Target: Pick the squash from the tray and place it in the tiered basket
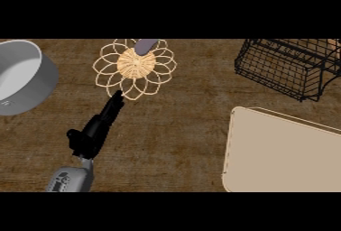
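Squash is the weird part here: I can't spot it anywhere. The flat beige rectangular tray point(279, 153) at the counter's right edge near the front shows nothing but bare surface, and no right hand is in view either. So either the squash is out of frame or hidden, can't tell which.

What does show: the black left hand point(96, 128) on its grey forearm, near the counter's front left, fingers straight and together, holding nothing, tips pointing up toward the woven wicker flower-shaped trivet point(136, 67) at the back edge. A small greyish-purple object point(146, 44) sits at the trivet's far rim, cut off by the view. A grey round metal pot point(23, 76) is at the left edge, and the black wire tiered basket point(290, 65) sits at the back right corner.

My take on doing this step well: find the squash first, and aim at the basket's open side rather than coming down on the wires. The basket is near the tray, so the right hand seems the natural pick.
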### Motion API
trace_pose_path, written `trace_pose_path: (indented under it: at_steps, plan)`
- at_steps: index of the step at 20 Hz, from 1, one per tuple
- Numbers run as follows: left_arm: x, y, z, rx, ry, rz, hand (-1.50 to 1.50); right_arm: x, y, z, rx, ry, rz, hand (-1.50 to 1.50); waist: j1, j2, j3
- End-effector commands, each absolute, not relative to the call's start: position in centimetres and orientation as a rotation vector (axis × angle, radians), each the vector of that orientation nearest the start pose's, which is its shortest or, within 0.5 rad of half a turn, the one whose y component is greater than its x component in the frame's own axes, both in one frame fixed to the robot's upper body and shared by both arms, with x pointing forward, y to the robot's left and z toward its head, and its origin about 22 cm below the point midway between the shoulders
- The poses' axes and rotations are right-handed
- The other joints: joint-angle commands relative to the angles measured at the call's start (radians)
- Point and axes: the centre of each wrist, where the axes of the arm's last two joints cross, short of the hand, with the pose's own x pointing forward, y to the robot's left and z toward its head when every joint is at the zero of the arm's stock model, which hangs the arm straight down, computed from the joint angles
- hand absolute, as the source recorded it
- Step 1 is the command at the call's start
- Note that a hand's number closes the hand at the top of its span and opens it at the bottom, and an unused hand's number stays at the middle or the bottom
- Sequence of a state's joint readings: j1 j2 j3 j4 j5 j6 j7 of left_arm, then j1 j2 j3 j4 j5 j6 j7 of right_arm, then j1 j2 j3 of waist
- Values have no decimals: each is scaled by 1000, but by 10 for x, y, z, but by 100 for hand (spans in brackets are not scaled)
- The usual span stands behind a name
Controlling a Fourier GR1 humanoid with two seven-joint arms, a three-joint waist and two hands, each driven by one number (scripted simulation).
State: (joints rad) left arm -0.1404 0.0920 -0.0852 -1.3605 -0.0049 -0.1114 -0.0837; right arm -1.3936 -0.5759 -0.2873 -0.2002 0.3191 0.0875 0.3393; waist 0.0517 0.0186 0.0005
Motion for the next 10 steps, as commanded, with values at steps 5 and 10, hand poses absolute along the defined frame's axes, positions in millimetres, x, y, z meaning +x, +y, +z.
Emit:
trace_pose_path:
  at_steps: [5,10]
  plan:
    - [266,214,-10,-116,-1538,-253,0,471,-317,262,-340,-1228,15,-150,-13,-9,0]
    - [274,218,-11,-102,-1547,-268,0,458,-351,287,-573,-1315,-153,-150,-13,-1,0]
